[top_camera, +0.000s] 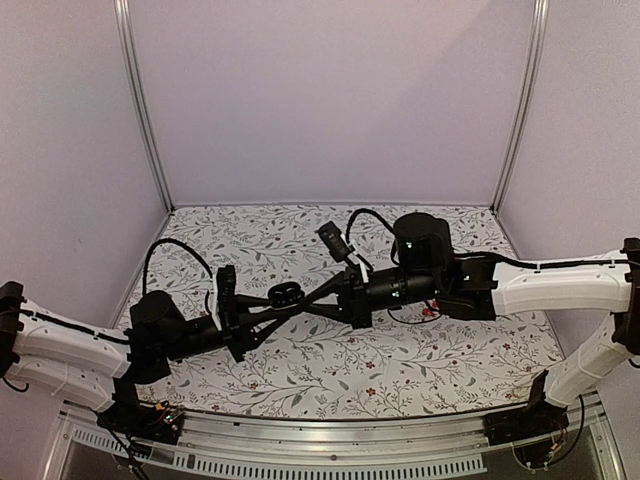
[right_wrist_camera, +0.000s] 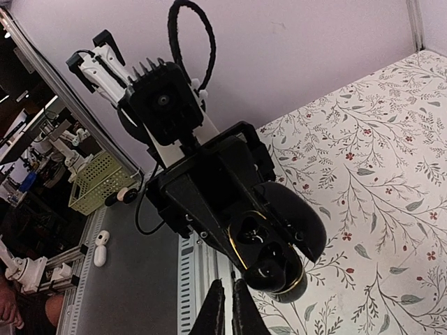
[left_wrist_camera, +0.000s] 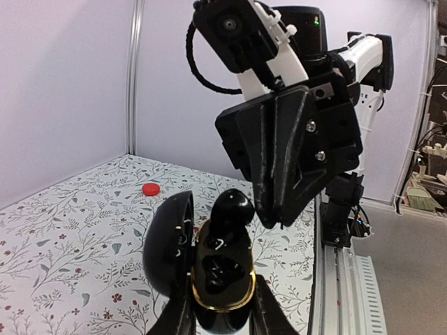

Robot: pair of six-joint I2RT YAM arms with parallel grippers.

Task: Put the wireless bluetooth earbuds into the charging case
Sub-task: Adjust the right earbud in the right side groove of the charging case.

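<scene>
floral worktop point(top_camera: 400, 370). above its middle, the left tool point(left_wrist_camera: 222, 317) clamps the base of an open black charging case point(left_wrist_camera: 220, 269), lid swung left. the right tool point(right_wrist_camera: 229, 286), fingers almost together and holding nothing, hovers just beside it. a black earbud point(left_wrist_camera: 232, 206) sits at the case's top edge. a red disc point(left_wrist_camera: 150, 189) lies on the worktop, well apart.

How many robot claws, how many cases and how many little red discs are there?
Grippers: 2, the left gripper and the right gripper
charging case: 1
red disc: 1
Total: 4
</scene>
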